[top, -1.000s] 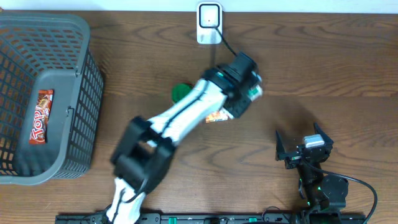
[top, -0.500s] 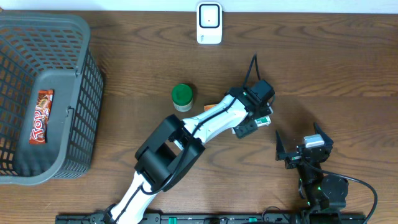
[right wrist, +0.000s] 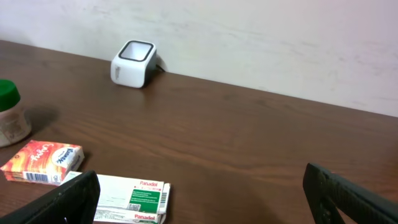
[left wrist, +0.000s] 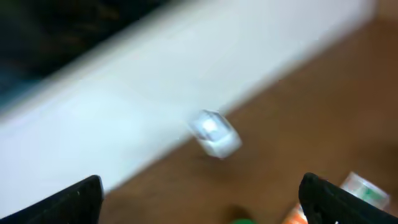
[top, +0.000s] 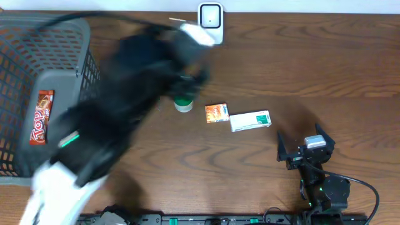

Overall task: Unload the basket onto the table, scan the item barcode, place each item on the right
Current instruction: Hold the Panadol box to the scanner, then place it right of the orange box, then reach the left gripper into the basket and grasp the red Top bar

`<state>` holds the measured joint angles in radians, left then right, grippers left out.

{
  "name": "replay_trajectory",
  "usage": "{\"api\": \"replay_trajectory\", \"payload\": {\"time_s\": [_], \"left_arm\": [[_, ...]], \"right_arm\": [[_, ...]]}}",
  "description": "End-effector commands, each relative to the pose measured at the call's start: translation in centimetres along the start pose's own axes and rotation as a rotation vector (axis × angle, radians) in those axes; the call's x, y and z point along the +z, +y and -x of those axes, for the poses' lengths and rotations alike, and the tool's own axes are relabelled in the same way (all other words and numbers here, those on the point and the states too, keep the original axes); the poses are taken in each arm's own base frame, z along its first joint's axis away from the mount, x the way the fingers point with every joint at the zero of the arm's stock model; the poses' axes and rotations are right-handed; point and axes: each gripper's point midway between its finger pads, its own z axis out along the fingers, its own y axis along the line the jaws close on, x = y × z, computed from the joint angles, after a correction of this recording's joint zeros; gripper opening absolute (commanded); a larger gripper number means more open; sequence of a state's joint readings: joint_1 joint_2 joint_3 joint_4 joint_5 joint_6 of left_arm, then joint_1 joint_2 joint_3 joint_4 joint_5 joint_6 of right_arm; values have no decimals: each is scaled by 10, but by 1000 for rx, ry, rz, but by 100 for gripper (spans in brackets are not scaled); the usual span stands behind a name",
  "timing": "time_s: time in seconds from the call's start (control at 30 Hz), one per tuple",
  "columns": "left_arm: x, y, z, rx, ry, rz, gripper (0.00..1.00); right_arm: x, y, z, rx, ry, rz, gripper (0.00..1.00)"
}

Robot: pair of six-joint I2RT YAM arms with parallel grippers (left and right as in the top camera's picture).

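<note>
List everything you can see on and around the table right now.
barcode scanner: one, white, far edge, centre
basket: one, grey, left side
snack bar: one, red-brown wrapper, inside the basket
jar: one, green lid, mid-table, partly hidden overhead by the blurred left arm
small box: one, orange, right of the jar
medicine box: one, white and green, right of the small box
table: brown wood
left gripper: open, empty
right gripper: open, empty, near right corner
</note>
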<state>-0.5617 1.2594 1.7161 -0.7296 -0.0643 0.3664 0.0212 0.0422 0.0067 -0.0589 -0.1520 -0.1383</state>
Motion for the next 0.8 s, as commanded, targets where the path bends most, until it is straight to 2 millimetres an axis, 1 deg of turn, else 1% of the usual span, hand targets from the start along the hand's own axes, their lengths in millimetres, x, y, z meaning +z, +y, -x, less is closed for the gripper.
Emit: {"api": "replay_trajectory", "payload": {"time_s": [0.0, 0.03, 0.07, 0.1, 0.13, 0.17, 0.23, 0.27, 0.3, 0.37, 0.43, 0.53, 0.57, 0.7, 0.73, 0.77], "left_arm": [[-63, 118, -32, -337, -7, 389, 99], [-81, 144, -45, -434, -9, 498, 99], [-102, 170, -62, -550, -9, 612, 100], [-120, 191, -81, -662, -2, 716, 100], [-136, 207, -101, -761, 9, 809, 100], [-151, 220, -125, -868, 29, 901, 100], [-171, 235, -168, -1049, 73, 1035, 100], [-177, 240, -189, -1112, 112, 1078, 100], [-177, 244, -207, -1155, 153, 1097, 99], [-171, 249, -234, -1200, 222, 1096, 100], [-161, 254, -260, -1196, 318, 1086, 100], [-138, 260, -297, -1137, 473, 1029, 100], [-130, 260, -312, -1123, 530, 1005, 100], [-98, 256, -371, -1034, 751, 880, 100], [-90, 252, -388, -996, 815, 832, 100], [-85, 248, -402, -971, 865, 792, 99]], "right_arm": [[0, 1, -2, 11, 5, 3, 99], [0, 1, -2, 11, 5, 3, 99], [0, 1, -2, 11, 5, 3, 99], [0, 1, -2, 11, 5, 3, 99], [0, 1, -2, 11, 5, 3, 99], [0, 1, -2, 11, 5, 3, 99], [0, 1, -2, 11, 5, 3, 99], [0, 1, -2, 11, 5, 3, 99], [0, 1, -1, 11, 5, 3, 99], [0, 1, -2, 11, 5, 3, 99], [0, 1, -2, 11, 5, 3, 99], [0, 1, -2, 11, 5, 3, 99], [0, 1, -2, 11, 5, 3, 99], [0, 1, -2, 11, 5, 3, 99], [0, 1, -2, 11, 5, 3, 99], [0, 1, -2, 11, 5, 3, 99]]}}
